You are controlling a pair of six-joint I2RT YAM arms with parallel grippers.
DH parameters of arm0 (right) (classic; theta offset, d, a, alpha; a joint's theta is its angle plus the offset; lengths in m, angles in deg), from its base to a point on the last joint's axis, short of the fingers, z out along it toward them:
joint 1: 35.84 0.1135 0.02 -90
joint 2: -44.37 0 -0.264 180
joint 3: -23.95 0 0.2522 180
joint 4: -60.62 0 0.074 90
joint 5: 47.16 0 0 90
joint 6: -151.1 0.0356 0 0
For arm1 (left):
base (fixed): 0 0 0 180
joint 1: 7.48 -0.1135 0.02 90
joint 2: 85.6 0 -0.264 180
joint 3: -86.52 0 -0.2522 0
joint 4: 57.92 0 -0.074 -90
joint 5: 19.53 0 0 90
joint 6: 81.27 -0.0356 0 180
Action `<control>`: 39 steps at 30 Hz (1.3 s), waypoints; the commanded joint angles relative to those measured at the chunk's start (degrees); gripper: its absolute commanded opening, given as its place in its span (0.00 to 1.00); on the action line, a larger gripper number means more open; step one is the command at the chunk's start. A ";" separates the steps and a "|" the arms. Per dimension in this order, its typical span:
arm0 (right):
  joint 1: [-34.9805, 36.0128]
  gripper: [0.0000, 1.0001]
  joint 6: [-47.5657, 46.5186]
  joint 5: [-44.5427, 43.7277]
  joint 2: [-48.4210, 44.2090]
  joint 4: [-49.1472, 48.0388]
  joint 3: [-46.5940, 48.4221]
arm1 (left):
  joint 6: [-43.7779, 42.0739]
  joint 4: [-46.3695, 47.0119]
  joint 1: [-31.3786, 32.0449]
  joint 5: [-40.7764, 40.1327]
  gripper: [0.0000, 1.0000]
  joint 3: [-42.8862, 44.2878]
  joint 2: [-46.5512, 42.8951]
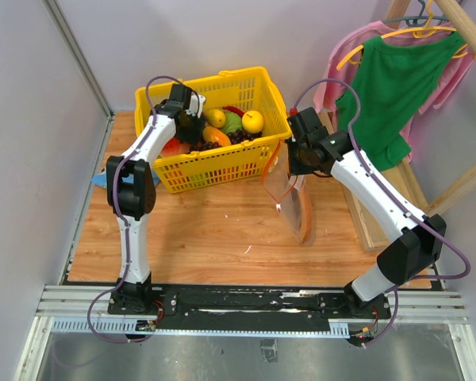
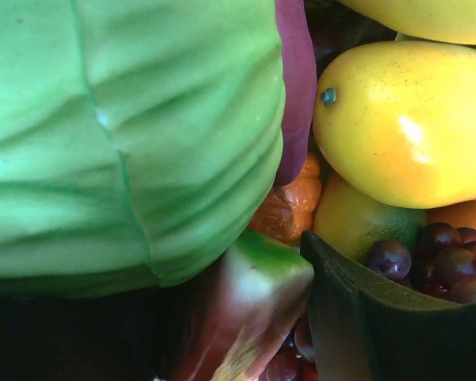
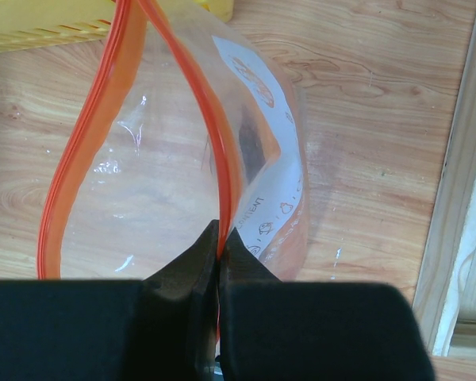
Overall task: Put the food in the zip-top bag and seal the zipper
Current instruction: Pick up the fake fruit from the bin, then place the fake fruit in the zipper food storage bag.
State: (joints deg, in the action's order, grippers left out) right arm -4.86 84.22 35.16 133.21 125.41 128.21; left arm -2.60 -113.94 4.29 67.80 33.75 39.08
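The left gripper [image 1: 192, 119] is reaching down into the yellow lattice basket [image 1: 222, 171], which is sitting at 12 o'clock on the wooden table [image 1: 214, 238]. In its wrist view the green cabbage [image 2: 127, 135] is filling the 9 to 12 o'clock area. The yellow oval fruit [image 2: 404, 119] is lying at 2 o'clock, and the dark purple piece [image 2: 295, 87] is showing between the two. The watermelon slice [image 2: 250, 298] is sitting at 6 o'clock, just beside one black finger [image 2: 381, 325]. The other finger is lost in shadow, so I cannot tell whether the jaws are gripping the slice. Dark grapes [image 2: 444, 258] are resting at 4 o'clock.

The right gripper [image 3: 220, 242] is pinching the zipper [image 3: 214, 135] with its jaws pressed together on the red-orange strip. It is holding the zip-top bag [image 1: 296, 202] at 4 o'clock from the basket, hanging with its mouth gaping open. No food is showing inside the bag. A green shirt [image 1: 389, 87] is hanging at 2 o'clock, beyond the table.
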 commanded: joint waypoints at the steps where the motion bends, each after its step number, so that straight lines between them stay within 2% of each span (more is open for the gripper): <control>1: 0.03 0.01 0.18 -0.14 -1.24 0.04 0.20 | 0.95 -0.81 0.17 2.42 0.54 1.31 -2.58; 4: 0.04 0.01 0.25 -0.05 -1.59 0.04 0.12 | 1.88 -0.24 0.14 2.16 0.42 0.87 -5.57; 15: 0.00 0.01 0.68 0.65 -2.36 -0.54 -0.50 | 7.21 4.52 0.18 2.08 0.26 -2.67 -15.22; 19: 0.05 0.01 0.94 1.12 -2.44 -0.77 -0.50 | 10.80 8.51 0.17 5.56 0.23 -4.22 -18.62; 23: 0.08 0.01 1.42 1.35 -2.44 -0.89 -0.35 | 16.53 11.58 0.23 11.54 0.15 -4.77 -21.16; 28: 0.12 0.01 2.51 2.21 -2.83 -1.52 -0.58 | 24.82 19.43 0.56 19.30 0.12 -9.48 -26.07; 32: 0.06 0.01 3.38 4.38 -3.25 -2.43 -1.17 | 28.05 22.79 2.66 24.01 0.09 -11.82 -28.92; 39: 0.09 0.01 6.11 4.50 -5.73 -4.18 -3.08 | 34.24 29.54 9.27 25.42 0.07 -17.80 -34.66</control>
State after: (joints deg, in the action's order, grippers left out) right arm -4.86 87.52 39.01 130.69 123.29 126.46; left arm 25.88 -91.85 10.50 89.91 19.54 8.94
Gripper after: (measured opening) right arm 0.009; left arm 0.578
